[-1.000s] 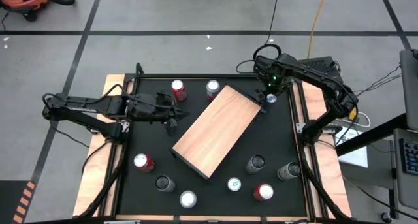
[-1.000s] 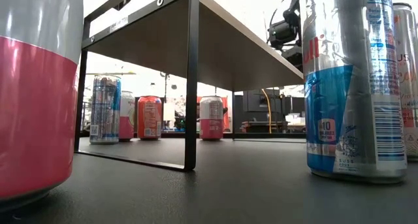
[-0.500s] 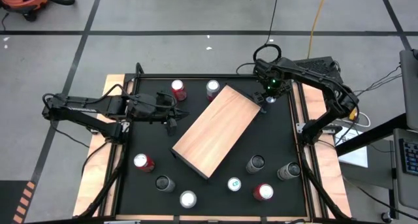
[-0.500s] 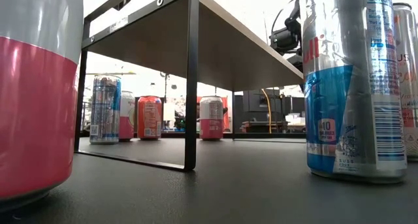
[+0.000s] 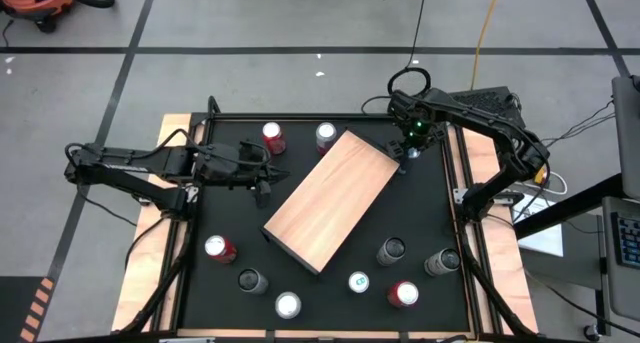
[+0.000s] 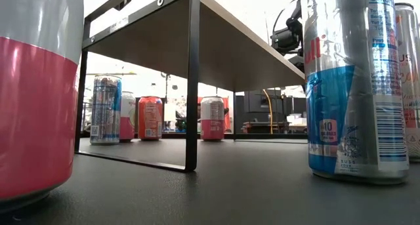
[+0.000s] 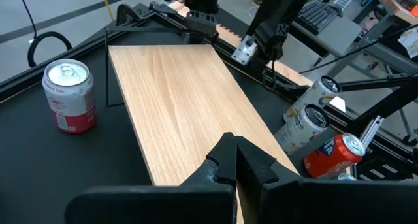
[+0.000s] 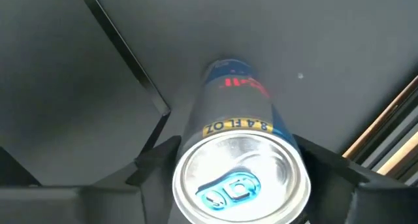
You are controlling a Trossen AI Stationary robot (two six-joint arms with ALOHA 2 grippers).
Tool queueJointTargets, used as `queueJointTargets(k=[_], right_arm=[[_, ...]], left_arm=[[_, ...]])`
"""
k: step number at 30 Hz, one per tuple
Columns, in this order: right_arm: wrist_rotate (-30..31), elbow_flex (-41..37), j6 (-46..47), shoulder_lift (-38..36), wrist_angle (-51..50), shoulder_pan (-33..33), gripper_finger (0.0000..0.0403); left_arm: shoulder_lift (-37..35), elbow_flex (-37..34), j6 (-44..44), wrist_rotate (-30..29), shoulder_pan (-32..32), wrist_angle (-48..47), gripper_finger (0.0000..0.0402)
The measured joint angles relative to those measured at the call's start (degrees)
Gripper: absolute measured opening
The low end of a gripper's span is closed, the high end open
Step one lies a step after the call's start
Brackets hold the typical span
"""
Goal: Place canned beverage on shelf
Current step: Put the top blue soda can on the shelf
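Now the right tool (image 8: pixel 228 160) straddles the slim can (image 8: pixel 236 162) near the bench's far-right corner beside the shelf (image 5: pixel 330 198), fingers spread, not yet clamped; left tool (image 7: pixel 228 164) clenched, idle.

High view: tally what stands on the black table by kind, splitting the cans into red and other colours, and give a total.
Red drink cans: 3
Drink cans of other colours: 7
Light tan wooden shelf board: 1
Total: 11
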Motion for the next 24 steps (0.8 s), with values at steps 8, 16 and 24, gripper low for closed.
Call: queueJointTargets(k=[8,16,24], right_arm=[[0.2,0.0,0.0,0.0,-0.1,0.0,0.0212],[0.2,0.0,0.0,-0.1,-0.1,0.0,0.0214],[1.2,2.9,-0.1,0.1,-1.4,0.0,0.0214]], left_arm=[[0.0,0.0,0.0,-0.3,0.0,0.0,0.0000],[0.0,0.0,0.0,-0.3,0.0,0.0,0.0000],[0.0,0.0,0.4,-0.4,0.0,0.0,0.0000]])
